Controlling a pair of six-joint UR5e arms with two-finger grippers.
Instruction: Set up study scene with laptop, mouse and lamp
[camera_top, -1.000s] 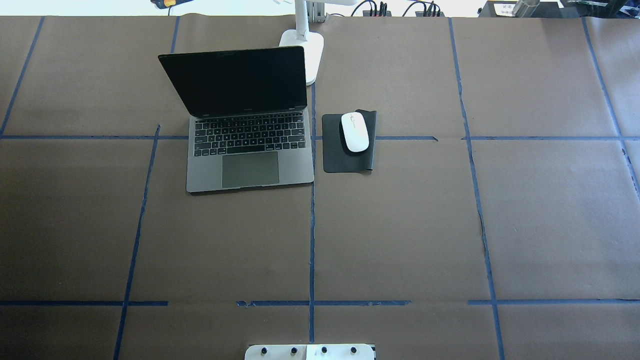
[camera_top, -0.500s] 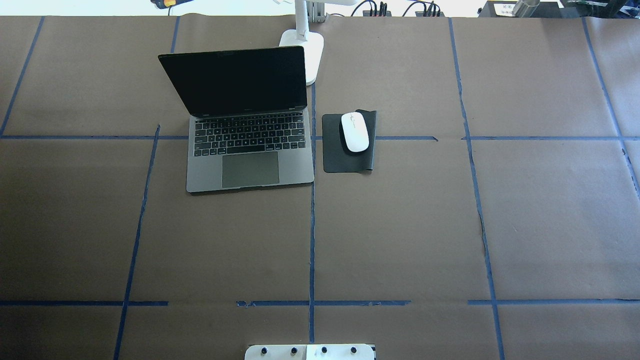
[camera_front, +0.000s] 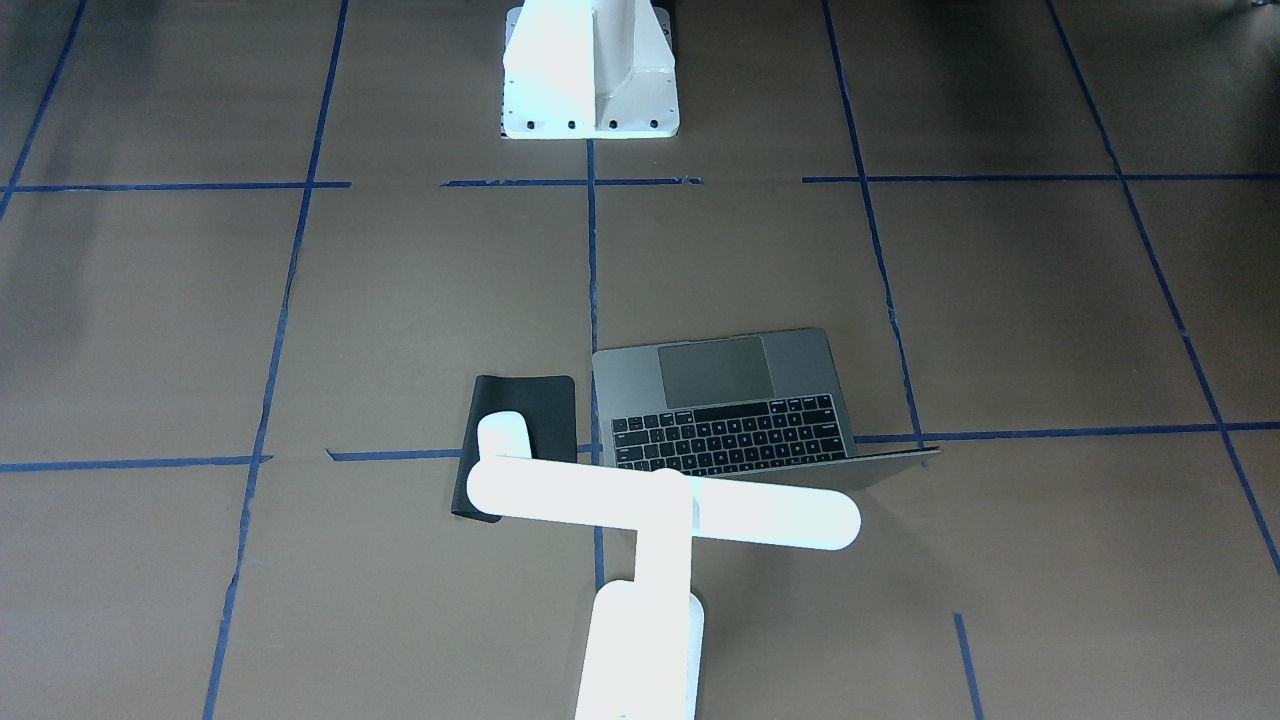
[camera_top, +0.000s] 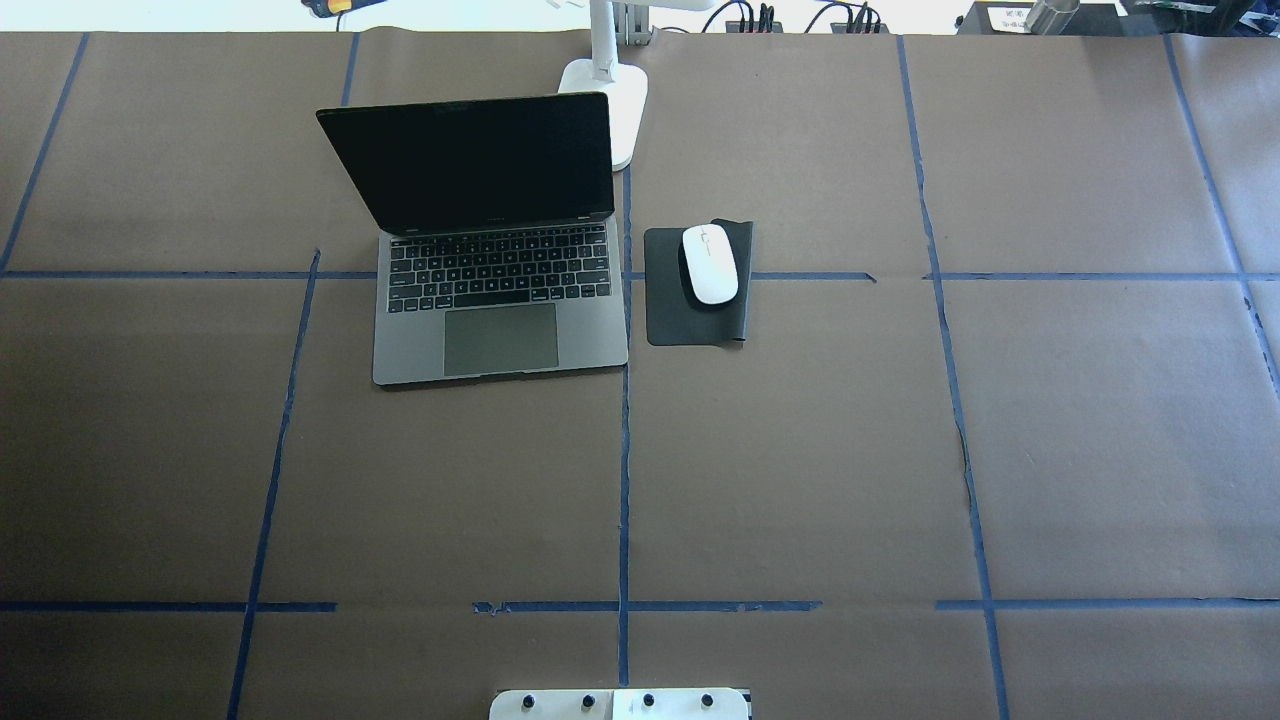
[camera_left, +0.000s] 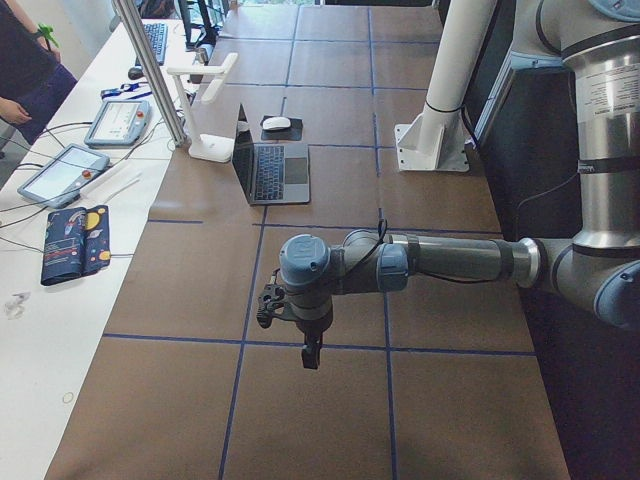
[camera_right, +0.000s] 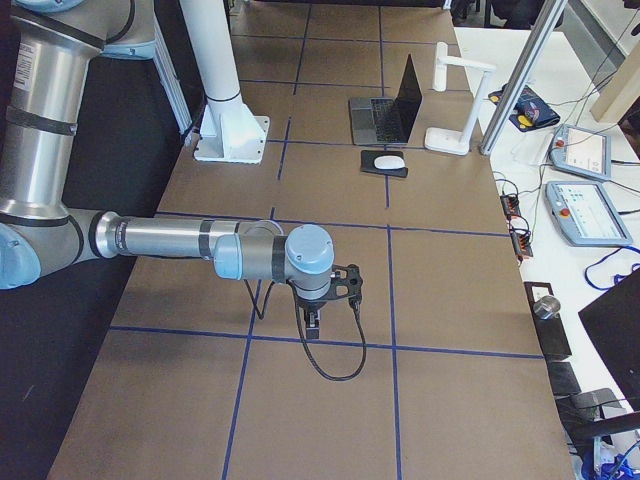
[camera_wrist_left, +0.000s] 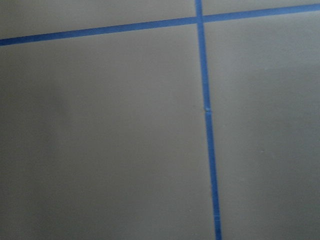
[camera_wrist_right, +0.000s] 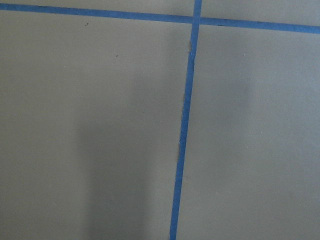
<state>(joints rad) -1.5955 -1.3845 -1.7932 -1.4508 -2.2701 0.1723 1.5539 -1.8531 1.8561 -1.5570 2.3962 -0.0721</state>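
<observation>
The space-grey laptop (camera_top: 500, 300) stands open on the far left-centre of the table, screen dark, and also shows in the front-facing view (camera_front: 730, 400). The white mouse (camera_top: 709, 264) lies on a black mat (camera_top: 690, 325) just right of it. The white T-shaped lamp (camera_front: 660, 505) stands behind the laptop, with its base (camera_top: 620, 110) at the table's far edge. My left gripper (camera_left: 305, 355) and right gripper (camera_right: 312, 325) show only in the side views. They hang over bare table far from these things. I cannot tell whether they are open or shut.
The white bolted pedestal (camera_front: 590, 70) stands at the robot's side of the table. Blue tape lines (camera_top: 624, 450) grid the brown surface. Tablets and cables (camera_right: 575, 210) lie on the white bench beyond the far edge. Both wrist views show only table and tape.
</observation>
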